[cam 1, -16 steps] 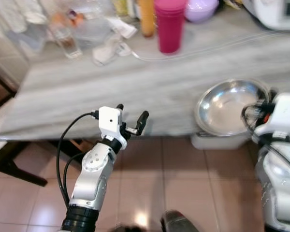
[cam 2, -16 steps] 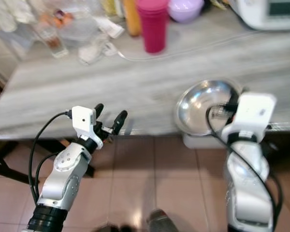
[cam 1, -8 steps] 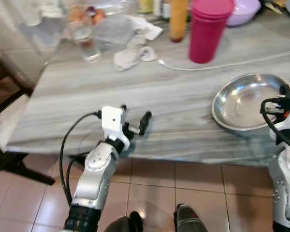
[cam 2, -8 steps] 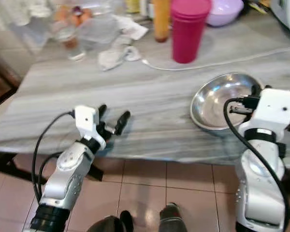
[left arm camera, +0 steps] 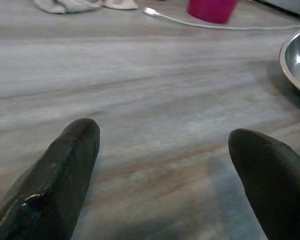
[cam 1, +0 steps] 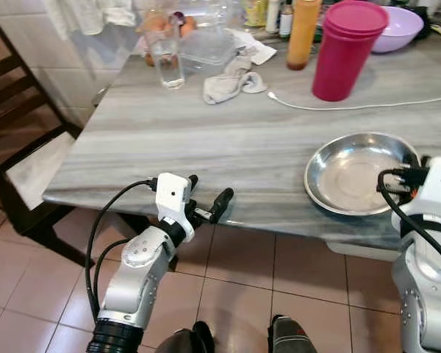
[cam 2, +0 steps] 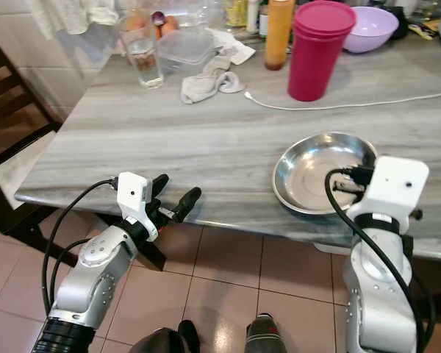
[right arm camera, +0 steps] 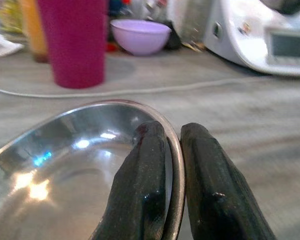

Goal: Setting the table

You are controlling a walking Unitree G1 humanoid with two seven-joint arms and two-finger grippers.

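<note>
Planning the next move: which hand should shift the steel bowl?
Right. The right hand is shut on the bowl rim; the left hand is open, apart from it.

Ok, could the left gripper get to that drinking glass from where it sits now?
Probably not without moving closer. The left gripper hovers open at the near edge of the table, while the glass stands far back by the wall. The bare tabletop between them holds no obstacle, so distance looks like the only problem.

Shiny steel bowl, upright, empty, near table edge
</note>
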